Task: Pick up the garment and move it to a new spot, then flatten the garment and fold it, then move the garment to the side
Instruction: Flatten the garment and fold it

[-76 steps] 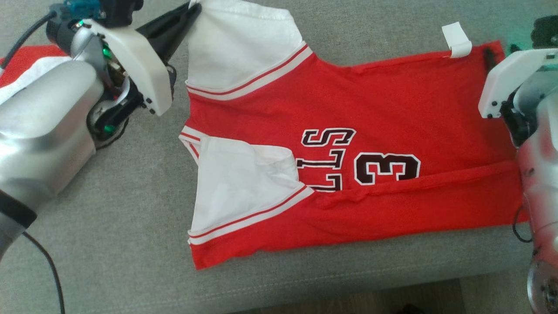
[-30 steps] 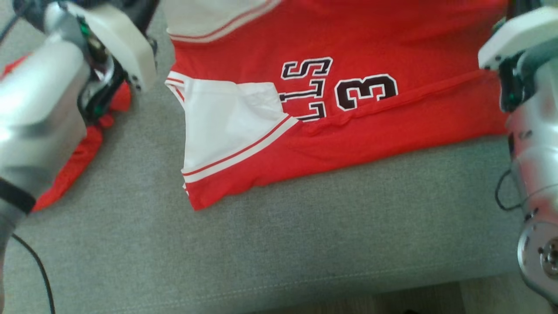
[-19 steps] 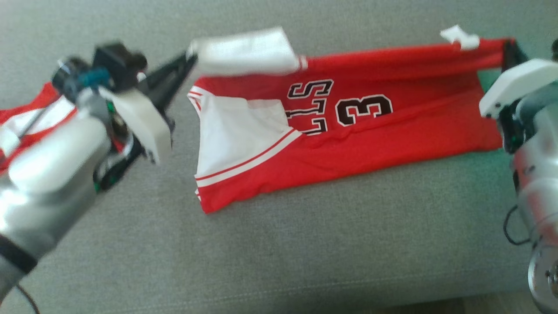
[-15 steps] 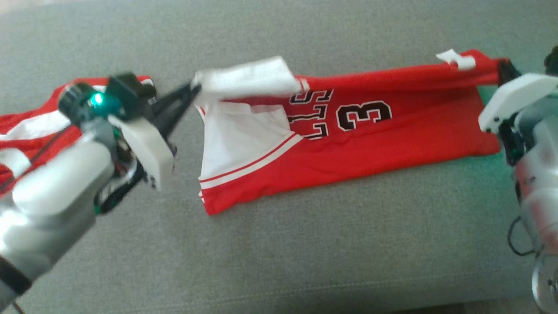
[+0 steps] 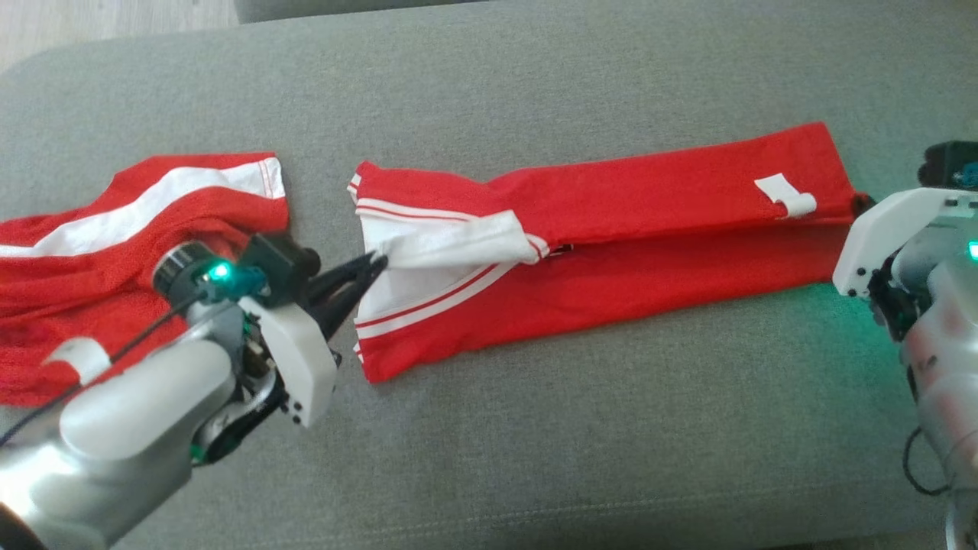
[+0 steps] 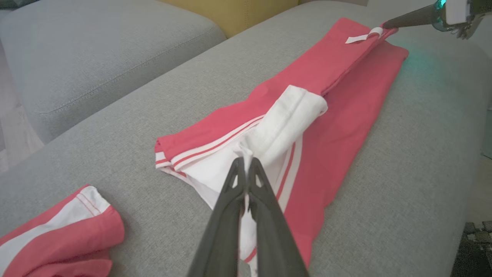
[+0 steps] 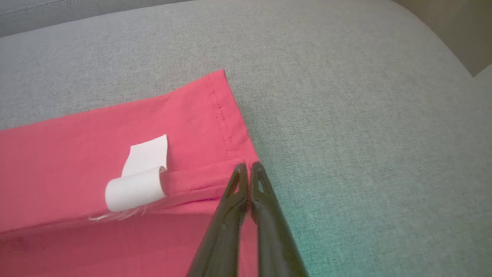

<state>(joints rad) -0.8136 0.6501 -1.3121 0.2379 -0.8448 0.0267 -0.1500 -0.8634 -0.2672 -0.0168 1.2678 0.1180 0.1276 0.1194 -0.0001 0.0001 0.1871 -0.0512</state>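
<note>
- Laying the far edge of the garment over its near half on the cushion, hiding the print seen before.
- Pinching its sleeve in the closed left gripper, its hem corner in the closed right gripper.
- Finishing the first fold, seemingly.

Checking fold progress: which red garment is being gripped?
The long folded jersey in the middle, pinched at both ends; the other red garment lies crumpled and untouched at left.

Home living room: grey upholstered sofa cushions.
</note>
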